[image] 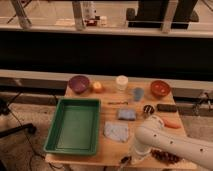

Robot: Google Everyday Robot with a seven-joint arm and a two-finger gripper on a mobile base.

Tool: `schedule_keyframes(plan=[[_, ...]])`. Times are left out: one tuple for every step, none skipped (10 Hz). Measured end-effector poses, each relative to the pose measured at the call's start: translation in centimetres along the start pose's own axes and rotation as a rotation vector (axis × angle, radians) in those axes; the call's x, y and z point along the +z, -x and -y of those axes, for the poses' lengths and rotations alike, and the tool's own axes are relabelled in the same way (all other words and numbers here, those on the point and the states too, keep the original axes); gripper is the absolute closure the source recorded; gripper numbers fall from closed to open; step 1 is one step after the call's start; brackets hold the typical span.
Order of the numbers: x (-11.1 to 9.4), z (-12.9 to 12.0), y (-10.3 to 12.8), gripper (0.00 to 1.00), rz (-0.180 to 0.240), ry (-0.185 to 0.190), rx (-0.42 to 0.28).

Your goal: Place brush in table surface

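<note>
My white arm (165,142) reaches in from the lower right. Its gripper (126,160) hangs low over the front edge of the light tan table surface (111,148), just right of the green tray. A small pale and dark piece (122,161) shows at the gripper's tip; it looks like the brush's head end. The rest of the brush is hidden by the arm. I cannot tell whether the gripper holds it.
A green tray (74,125) fills the table's left. Two blue cloths (126,114) (116,131) lie mid-table with a thin dark stick (118,103). Behind them are a purple bowl (79,83), orange fruit (97,87), white cup (121,82), blue cup (137,93), brown bowl (160,88), dark block (166,107) and carrot (171,124).
</note>
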Motion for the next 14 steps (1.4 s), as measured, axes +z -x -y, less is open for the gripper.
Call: schedule_keyframes(plan=[[-0.1,-0.1,0.1,1.00,0.001,0.008,0.010],[-0.3,-0.2,0.4,1.00,0.005,0.016,0.018],[-0.5,-0.3,0.6,1.00,0.008,0.020,0.018],[-0.7,-0.3,0.8,1.00,0.013,0.022,0.022],[-0.9,-0.4,0.9,1.00,0.017,0.024,0.026],[-1.2,-0.5,1.1,1.00,0.020,0.024,0.027],[-1.5,-0.6,1.3,1.00,0.021,0.023,0.029],[-2.2,-0.9,1.5,1.00,0.017,0.016,0.036],[-2.8,-1.2,1.8,1.00,0.014,0.006,0.049],[-3.5,-1.3,2.1,1.00,0.016,-0.011,0.067],[-4.4,-1.4,2.5,1.00,0.017,-0.030,0.096],[-4.8,-1.5,2.7,1.00,0.018,-0.041,0.125],[-5.3,-1.5,2.8,1.00,0.019,-0.051,0.157],[-5.4,-1.4,2.7,1.00,0.020,-0.055,0.188]])
